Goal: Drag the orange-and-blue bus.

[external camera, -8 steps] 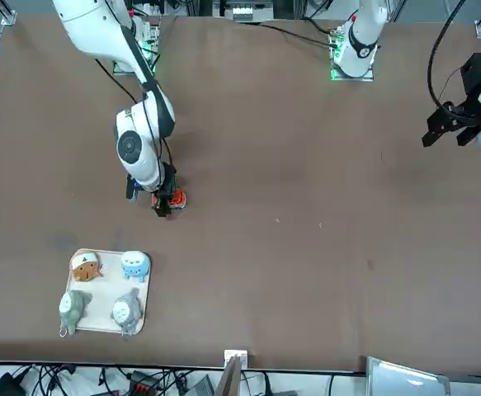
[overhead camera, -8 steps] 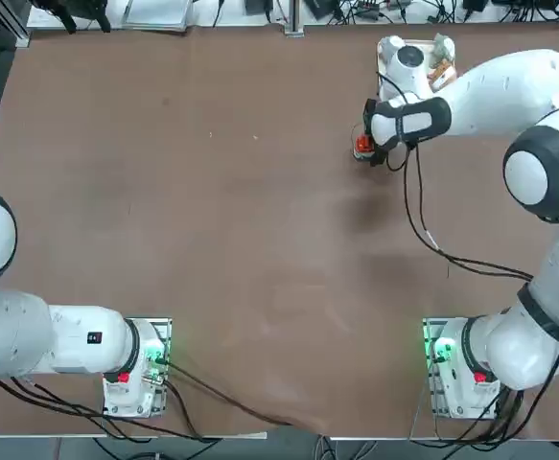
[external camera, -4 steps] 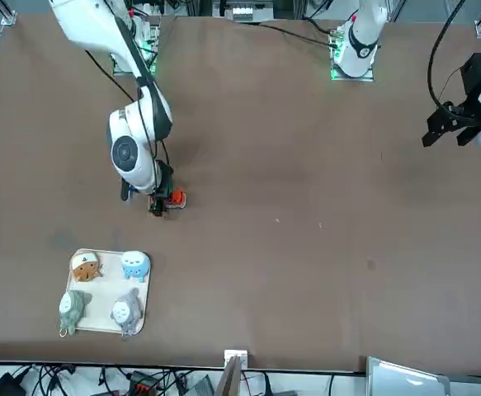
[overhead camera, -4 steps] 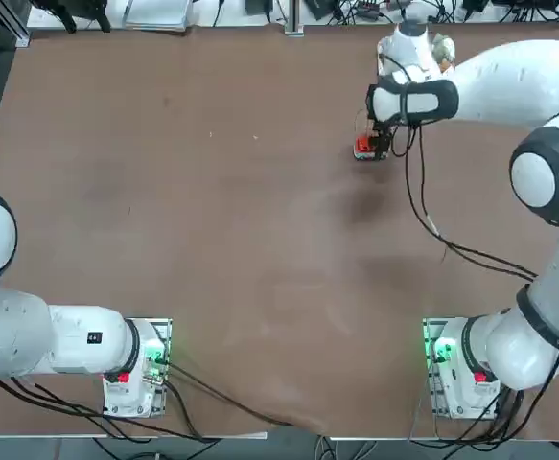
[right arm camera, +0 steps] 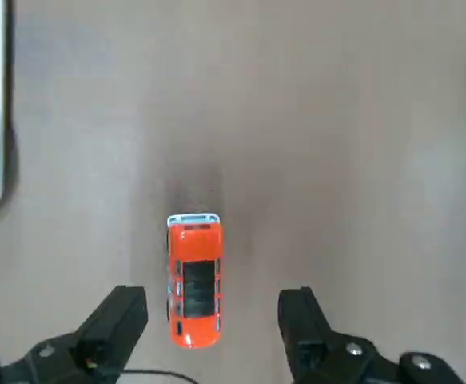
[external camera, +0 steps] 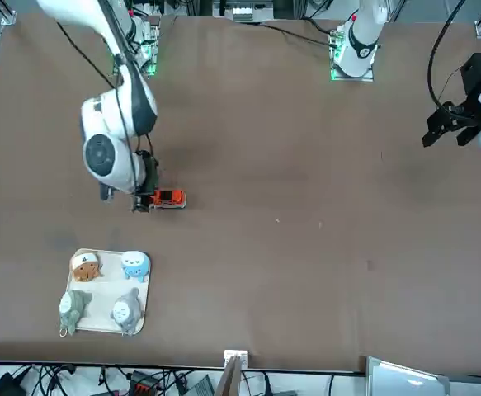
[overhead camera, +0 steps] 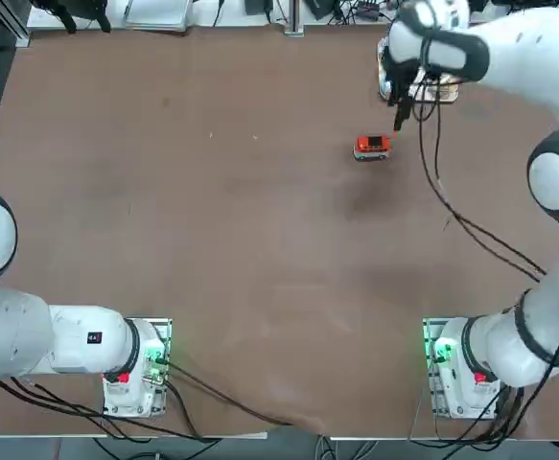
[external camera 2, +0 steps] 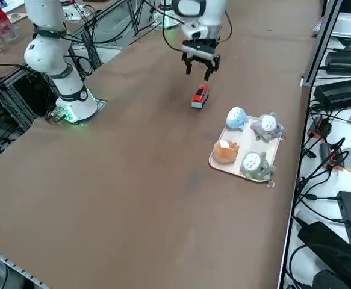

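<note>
Tabletop (overhead camera: 212, 240); bus (overhead camera: 372, 147) beneath spread right gripper (external camera 2: 200, 67)

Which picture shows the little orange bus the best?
The right wrist view: the orange-and-blue bus fills the middle, seen from above between the open right gripper fingers. Top, front and right side views show it much smaller.

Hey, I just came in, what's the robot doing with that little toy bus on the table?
The right arm's gripper hangs in the air above the orange-and-blue bus with its jaws open and not touching it. The bus sits upright on the brown table, on its own. Nearby is a pale tray holding four small figurines, apart from the bus. Nothing is in the gripper's hold at this moment.
</note>
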